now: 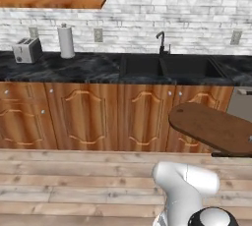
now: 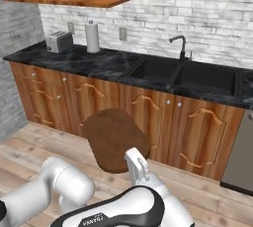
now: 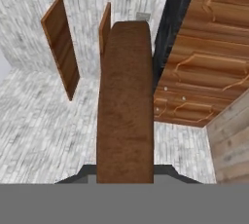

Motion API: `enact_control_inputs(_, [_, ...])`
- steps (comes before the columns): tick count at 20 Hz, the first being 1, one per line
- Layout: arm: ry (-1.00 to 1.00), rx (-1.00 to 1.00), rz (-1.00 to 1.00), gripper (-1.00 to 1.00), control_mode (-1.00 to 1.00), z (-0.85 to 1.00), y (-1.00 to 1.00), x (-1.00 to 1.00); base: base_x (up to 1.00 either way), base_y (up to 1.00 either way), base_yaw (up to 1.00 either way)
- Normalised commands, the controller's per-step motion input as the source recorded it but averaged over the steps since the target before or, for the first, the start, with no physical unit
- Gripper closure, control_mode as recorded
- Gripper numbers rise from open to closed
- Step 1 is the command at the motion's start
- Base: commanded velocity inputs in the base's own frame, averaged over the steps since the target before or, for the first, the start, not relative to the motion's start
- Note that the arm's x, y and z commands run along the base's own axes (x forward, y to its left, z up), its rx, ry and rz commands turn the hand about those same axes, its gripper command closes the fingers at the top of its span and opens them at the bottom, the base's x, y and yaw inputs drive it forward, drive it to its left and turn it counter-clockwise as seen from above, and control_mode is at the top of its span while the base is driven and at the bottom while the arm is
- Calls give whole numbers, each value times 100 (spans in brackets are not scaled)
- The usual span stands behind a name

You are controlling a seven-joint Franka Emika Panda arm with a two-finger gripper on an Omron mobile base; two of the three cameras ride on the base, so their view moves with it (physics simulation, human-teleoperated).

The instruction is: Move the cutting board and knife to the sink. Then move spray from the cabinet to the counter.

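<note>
Cutting board (image 1: 211,127) held in the air in front of the lower cupboards (image 1: 98,117).

In the hand view the board (image 3: 124,106) runs up the frame's centre from between the gripper (image 3: 124,179) tips, seemingly clamped shut on its near end; cupboards lie upper right.

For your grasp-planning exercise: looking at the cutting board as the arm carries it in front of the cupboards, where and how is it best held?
Grip the cutting board at one narrow rounded end, jaws across its thin faces, coming in along its length. It is flat, long and slim, so an end grip lets the rest reach ahead toward the sink.
</note>
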Motion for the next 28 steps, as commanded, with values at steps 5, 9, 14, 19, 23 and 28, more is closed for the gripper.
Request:
enact_control_inputs(5, [0,0,0,100,100,0,0,0,59,-2,0])
enact_control_inputs(9, [0,0,0,100,100,0,0,0,58,0,1])
enact_control_inputs(14, [0,0,0,100,100,0,0,0,58,1,3])
enact_control_inputs(19, [0,0,0,100,100,0,0,0,55,11,5])
enact_control_inputs(23, [0,0,0,100,100,0,0,0,53,27,1])
enact_control_inputs(28, [0,0,0,100,100,0,0,0,49,39,1])
